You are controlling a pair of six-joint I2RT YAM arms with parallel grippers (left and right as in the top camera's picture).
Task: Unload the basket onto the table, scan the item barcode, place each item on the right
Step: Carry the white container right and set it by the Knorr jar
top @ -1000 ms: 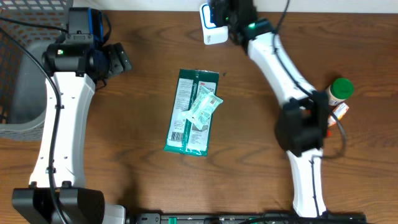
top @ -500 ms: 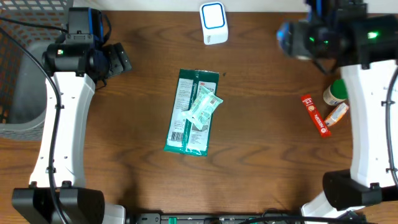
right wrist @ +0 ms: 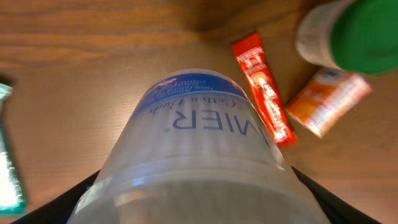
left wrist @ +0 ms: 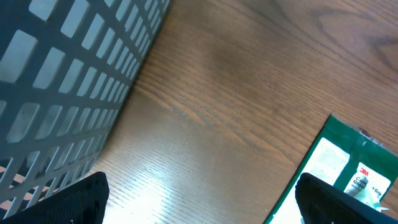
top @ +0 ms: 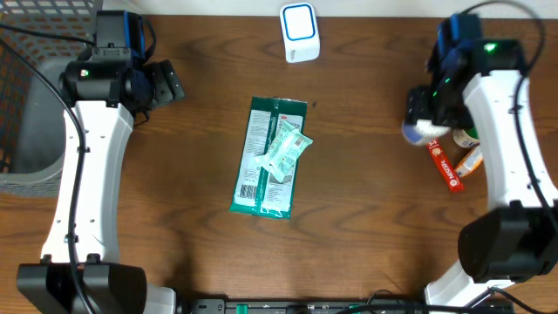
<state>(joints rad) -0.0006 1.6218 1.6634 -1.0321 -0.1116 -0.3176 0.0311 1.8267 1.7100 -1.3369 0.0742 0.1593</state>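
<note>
My right gripper is shut on a clear round tub with a blue-printed label, which fills the right wrist view. From overhead the tub hangs over the table's right side, beside a red sachet. The white scanner with a blue face stands at the table's far edge, well apart from the tub. No barcode shows on the tub. My left gripper is open at the far left with nothing between its fingers, and it hovers over bare wood.
A green flat package lies mid-table with a small green-white sachet on top. An orange packet and a green-capped bottle sit by the red sachet. A grey mesh basket stands at the far left.
My right arm has swung from the scanner at the far edge out to the right and down, over the small items. The left arm has not moved.
</note>
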